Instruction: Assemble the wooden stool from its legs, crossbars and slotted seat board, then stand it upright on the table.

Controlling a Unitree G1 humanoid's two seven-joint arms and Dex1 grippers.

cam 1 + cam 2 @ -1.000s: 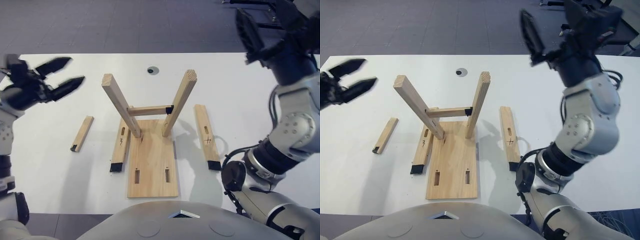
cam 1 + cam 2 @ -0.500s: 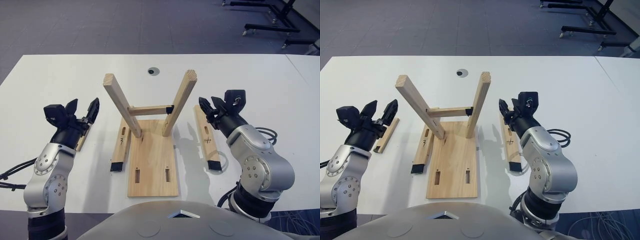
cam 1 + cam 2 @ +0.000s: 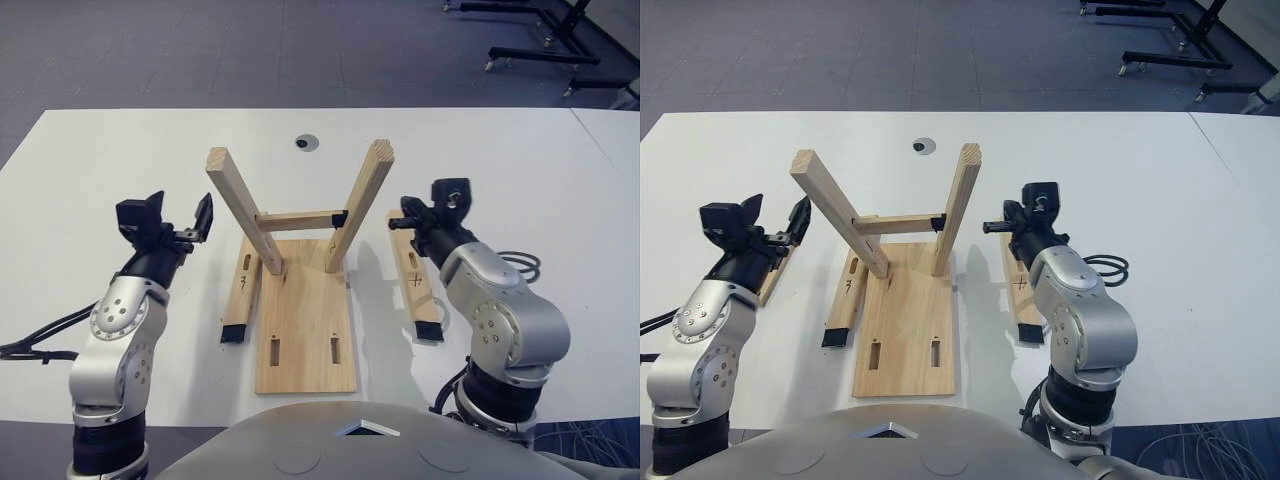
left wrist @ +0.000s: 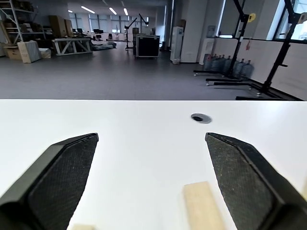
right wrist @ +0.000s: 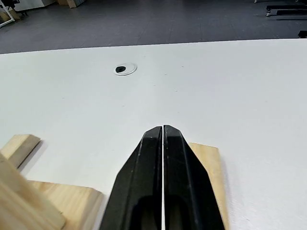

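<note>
Left gripper (image 3: 178, 216) hovers with its fingers spread wide over a short loose wooden crossbar (image 4: 201, 211). Right gripper (image 3: 393, 224), fingers pressed together and empty, sits over the far end of a loose pale wooden leg (image 3: 415, 285) lying flat. Between them the pale slotted seat board (image 3: 305, 340) lies flat on the white table (image 3: 100, 160). Two tilted legs (image 3: 243, 210) stand in it, joined by a fitted crossbar (image 3: 300, 220). Another flat leg (image 3: 240, 300) lies along the board's left edge.

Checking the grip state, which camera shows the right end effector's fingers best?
The right wrist view: the right end effector has its fingers pressed together along one seam, holding nothing. Both eye views show it side-on, above the loose leg's far end.
</note>
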